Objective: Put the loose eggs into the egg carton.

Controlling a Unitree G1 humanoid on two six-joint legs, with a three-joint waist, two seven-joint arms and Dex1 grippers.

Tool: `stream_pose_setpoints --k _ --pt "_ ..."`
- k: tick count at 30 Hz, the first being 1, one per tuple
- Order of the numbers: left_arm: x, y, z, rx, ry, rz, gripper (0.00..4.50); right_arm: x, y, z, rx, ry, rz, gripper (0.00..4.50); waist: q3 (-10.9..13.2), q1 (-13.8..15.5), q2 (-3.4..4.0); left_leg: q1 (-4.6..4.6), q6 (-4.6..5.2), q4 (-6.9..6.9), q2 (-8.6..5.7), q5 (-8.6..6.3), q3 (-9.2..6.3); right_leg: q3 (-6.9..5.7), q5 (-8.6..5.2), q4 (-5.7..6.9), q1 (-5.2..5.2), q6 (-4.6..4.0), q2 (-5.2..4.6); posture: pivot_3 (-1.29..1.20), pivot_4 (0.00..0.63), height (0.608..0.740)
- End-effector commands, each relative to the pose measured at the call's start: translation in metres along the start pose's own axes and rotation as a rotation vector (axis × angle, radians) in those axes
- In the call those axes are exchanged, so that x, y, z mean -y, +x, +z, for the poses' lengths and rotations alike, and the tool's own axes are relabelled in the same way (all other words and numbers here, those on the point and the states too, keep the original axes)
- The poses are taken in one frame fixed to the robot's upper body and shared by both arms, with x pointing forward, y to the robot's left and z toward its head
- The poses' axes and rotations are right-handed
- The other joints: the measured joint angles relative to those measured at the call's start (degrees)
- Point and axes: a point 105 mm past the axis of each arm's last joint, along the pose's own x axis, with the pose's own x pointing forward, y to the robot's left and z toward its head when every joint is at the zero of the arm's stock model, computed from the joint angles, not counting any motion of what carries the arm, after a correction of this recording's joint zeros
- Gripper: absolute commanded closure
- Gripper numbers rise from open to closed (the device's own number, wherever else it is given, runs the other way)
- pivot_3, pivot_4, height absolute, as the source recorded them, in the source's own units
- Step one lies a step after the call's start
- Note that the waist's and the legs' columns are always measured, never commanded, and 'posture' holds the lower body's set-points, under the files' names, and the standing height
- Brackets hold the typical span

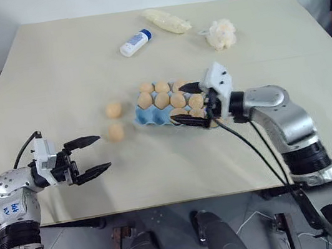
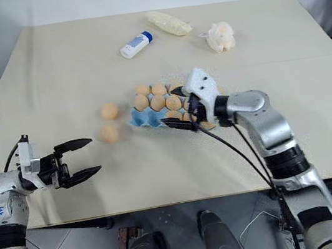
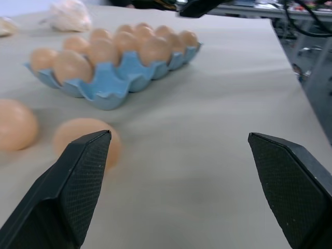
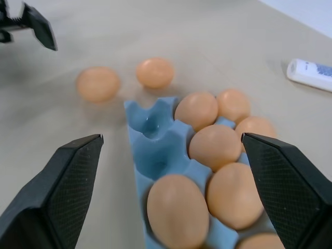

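Surface: beige table [image 1: 49, 67], with the egg carton [image 1: 146, 117] as my landmark.
Right gripper [image 1: 192, 103]: I see it spread wide, empty, over the carton's near cups.
Left gripper [image 1: 93, 154]: gaping, empty, well left of the carton.
Loose eggs [image 1: 116, 131]: two, just left of the carton, beyond my left fingertips.
Handling: likely light, smooth, brittle; I'd pinch gently across the middle.

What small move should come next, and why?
Probably ease the open left hand forward onto the nearer loose egg and close. Two eggs lie on the table beside the egg carton, whose end cups look empty; the right hand hangs open over the carton, holding nothing.
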Motion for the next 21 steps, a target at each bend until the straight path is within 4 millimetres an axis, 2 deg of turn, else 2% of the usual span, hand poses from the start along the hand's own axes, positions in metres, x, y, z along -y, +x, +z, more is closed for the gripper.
stream_pose_setpoints --k 1,4,11,16,20,21 --pt "-0.016 -0.004 0.019 0.044 0.076 0.123 0.00 0.005 -0.027 0.008 0.046 -0.015 0.009 0.03 0.0 0.0 0.00 0.00 0.00 0.00 -0.01 0.00 0.01 0.01 0.00 0.00 0.00 0.00 -0.01 0.00 0.150 0.740" --pt "-0.025 -0.006 0.024 0.065 0.082 0.232 0.00 -0.001 -0.048 0.004 0.076 -0.029 0.065 0.03 0.0 0.1 0.00 0.01 0.01 0.01 -0.01 -0.01 -0.01 0.00 0.01 0.00 0.03 0.02 -0.01 0.00 0.150 0.740" --pt "-0.044 -0.004 0.028 0.139 0.084 0.577 0.00 0.005 -0.087 -0.012 0.165 0.027 0.078 0.03 0.0 0.0 0.00 0.19 0.03 0.08 -0.01 0.02 0.05 0.11 0.12 0.07 0.17 0.22 0.04 0.00 0.150 0.740" --pt "-0.040 -0.010 0.014 0.117 0.000 0.781 0.00 0.001 -0.105 -0.025 0.172 0.044 0.121 0.03 0.0 -0.1 0.01 0.21 0.04 0.15 -0.02 0.02 0.06 0.18 0.16 0.09 0.21 0.29 0.03 0.00 0.150 0.740" --pt "-0.037 -0.017 0.000 0.016 -0.091 0.941 0.00 0.009 -0.114 -0.032 0.147 0.061 0.098 0.03 0.0 -0.1 0.01 0.24 0.05 0.22 -0.02 0.03 0.08 0.28 0.20 0.11 0.22 0.35 0.04 0.00 0.150 0.740" --pt "-0.035 -0.016 0.003 0.022 -0.108 0.970 0.00 0.010 -0.116 -0.032 0.145 0.061 0.096 0.03 0.0 -0.1 0.01 0.24 0.06 0.25 -0.02 0.03 0.06 0.29 0.21 0.12 0.22 0.36 0.03 0.00 0.150 0.740"
